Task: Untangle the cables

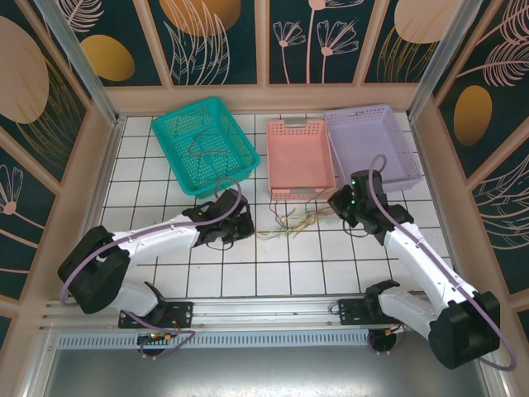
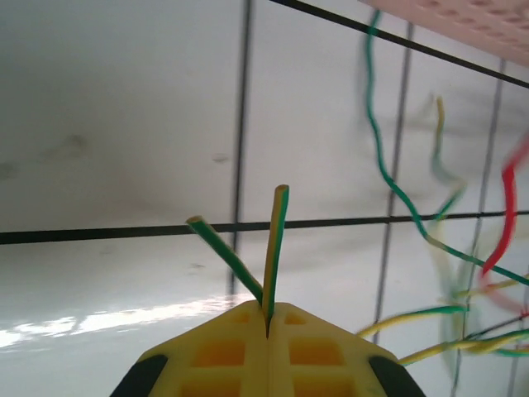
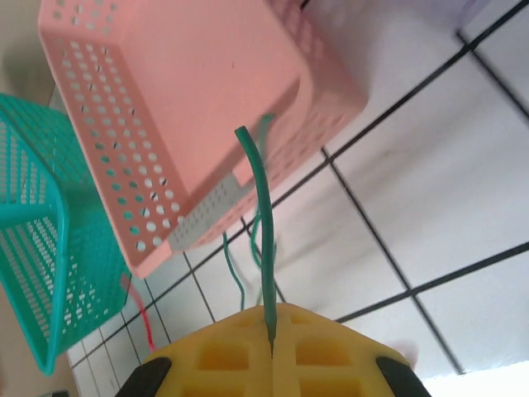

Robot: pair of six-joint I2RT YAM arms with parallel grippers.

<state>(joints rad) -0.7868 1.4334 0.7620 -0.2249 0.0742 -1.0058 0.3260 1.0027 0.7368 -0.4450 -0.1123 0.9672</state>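
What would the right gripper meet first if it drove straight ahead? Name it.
Probably the near wall of the pink basket. The right gripper, shut on a green cable, points toward it across bare tile, though depth is unclear.

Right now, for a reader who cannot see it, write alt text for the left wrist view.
The left gripper, shut, pinches two yellow-green cable ends that poke up from between its yellow fingers. Beyond, on the white tiled table, loose green, yellow and red cables lie at right, below a pink basket's corner.

Baskets (image 1: 271, 157) behind cables (image 1: 289, 225) — tiles (image 1: 273, 277) nearer seemingly free.
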